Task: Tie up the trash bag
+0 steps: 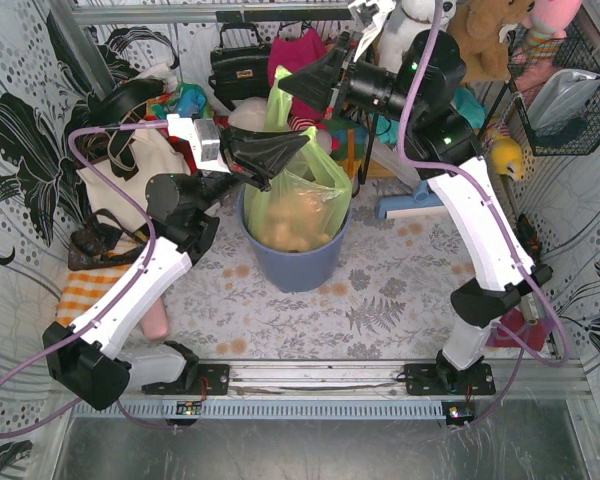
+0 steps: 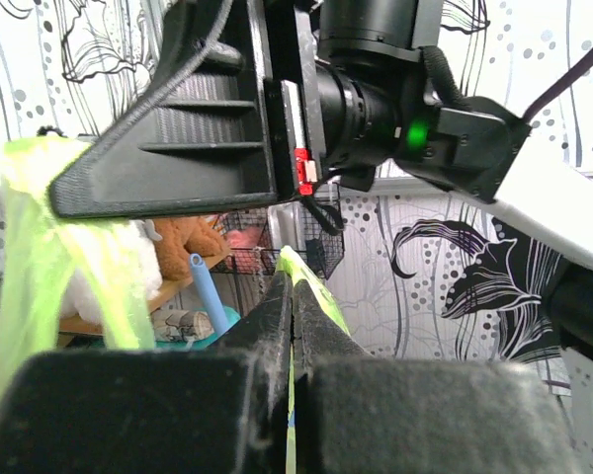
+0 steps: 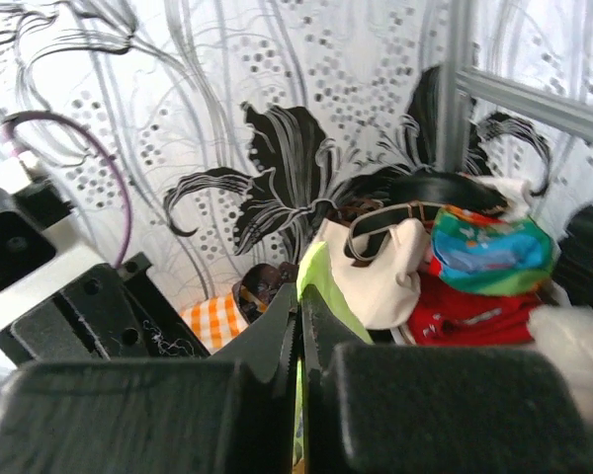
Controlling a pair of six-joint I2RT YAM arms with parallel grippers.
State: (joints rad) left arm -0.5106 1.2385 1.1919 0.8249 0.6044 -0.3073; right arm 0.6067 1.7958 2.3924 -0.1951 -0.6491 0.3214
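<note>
The light-green trash bag (image 1: 298, 205) sits in a blue-grey round bin (image 1: 293, 262) at the table's middle, with tan paper showing through. My left gripper (image 1: 302, 138) is shut on one top flap of the bag, pulled up over the bin's middle; green plastic shows between its fingers (image 2: 295, 296). My right gripper (image 1: 283, 85) is shut on the other flap (image 1: 277, 105), held higher and farther back; green film shows between its fingers (image 3: 298, 296). The right gripper hangs close above the left one in the left wrist view (image 2: 178, 128).
Bags, clothes and plush toys are piled along the back wall (image 1: 230, 70). A cream bag (image 1: 130, 165) and an orange checked cloth (image 1: 85, 290) lie at the left. A wire basket (image 1: 565, 90) hangs at the right. A blue brush (image 1: 405, 205) lies right of the bin.
</note>
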